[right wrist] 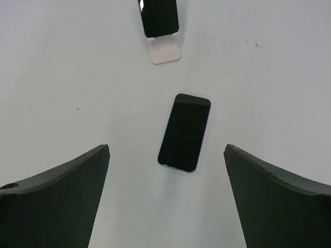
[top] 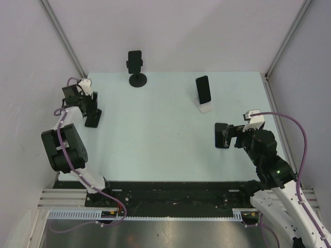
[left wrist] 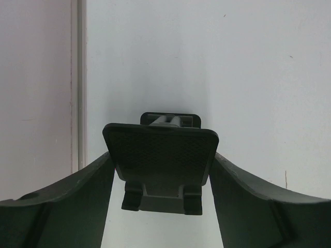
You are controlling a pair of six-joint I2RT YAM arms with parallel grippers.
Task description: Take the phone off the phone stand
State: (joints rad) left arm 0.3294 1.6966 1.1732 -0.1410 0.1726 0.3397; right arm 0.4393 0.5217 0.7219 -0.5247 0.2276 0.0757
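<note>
Only the right wrist view plainly shows the phone (right wrist: 184, 132) flat on the surface (right wrist: 269, 67) between wide-open, empty right fingers (right wrist: 57, 196), white stand (right wrist: 165, 51) at 12 o'clock. Left fingers (left wrist: 62, 206) straddle an empty black stand (left wrist: 160, 155); grip cannot be told.

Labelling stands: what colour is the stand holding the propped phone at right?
White stand; clearest in right wrist view.

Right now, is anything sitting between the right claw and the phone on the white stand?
Yes. A loose phone lies flat on the table, directly between the open right claw and the white stand holding the upright phone. It touches neither. It lies low, so an approach above it would probably clear.
</note>
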